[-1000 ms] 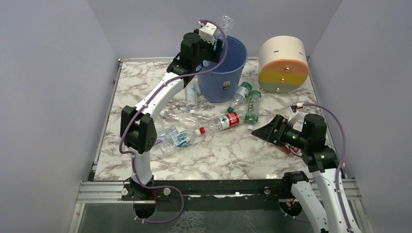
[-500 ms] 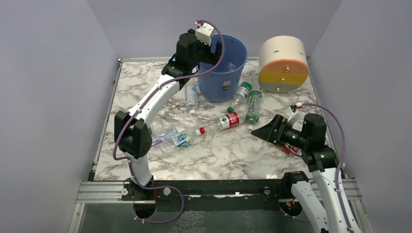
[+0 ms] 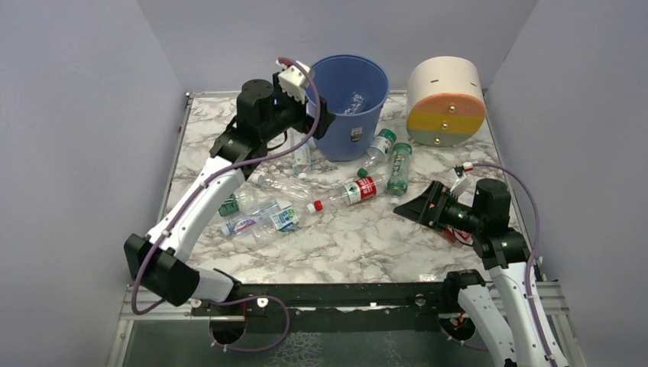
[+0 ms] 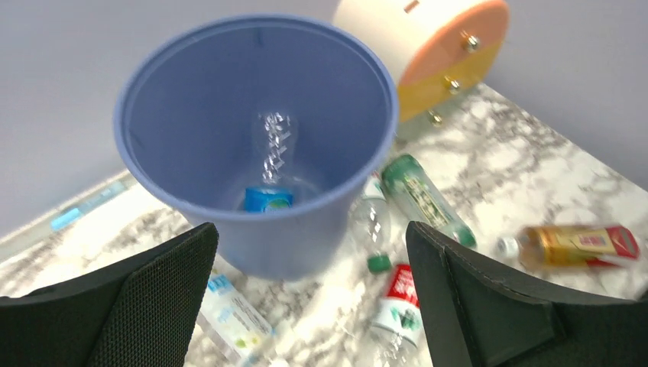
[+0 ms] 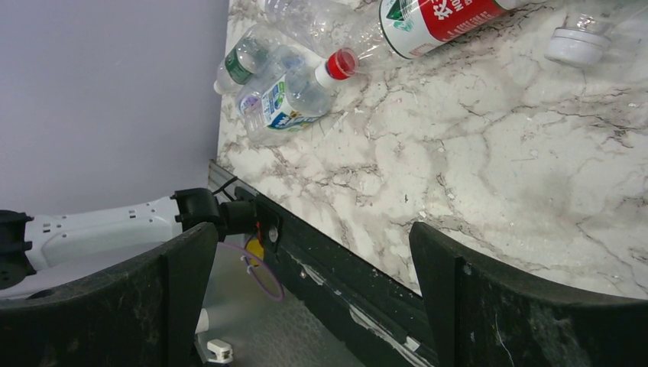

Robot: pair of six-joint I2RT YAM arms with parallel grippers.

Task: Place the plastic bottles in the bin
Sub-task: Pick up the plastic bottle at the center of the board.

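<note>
The blue bin (image 3: 359, 126) stands at the back of the table, and in the left wrist view (image 4: 191, 115) one clear bottle with a blue label (image 4: 269, 172) lies inside it. My left gripper (image 3: 322, 121) is open and empty, with the bin's rim ahead in its own view (image 4: 309, 233). Several bottles lie on the table: two green-capped ones (image 3: 379, 150) (image 3: 397, 168), a red-labelled one (image 3: 355, 189), a blue-labelled one (image 3: 301, 153) and a cluster (image 3: 264, 218) at the left. My right gripper (image 3: 409, 206) is open and empty, low at the right.
The cream drum with orange and yellow bands (image 3: 445, 99) lies right of the bin. A white-capped bottle (image 4: 577, 245) lies near my right arm. Grey walls close three sides. The table's black front rail (image 5: 344, 267) shows between my right fingers.
My left gripper held a clear bottle above the bin, let it drop in, then drew back left and down. Its elbow swung left. The right arm has not moved.
</note>
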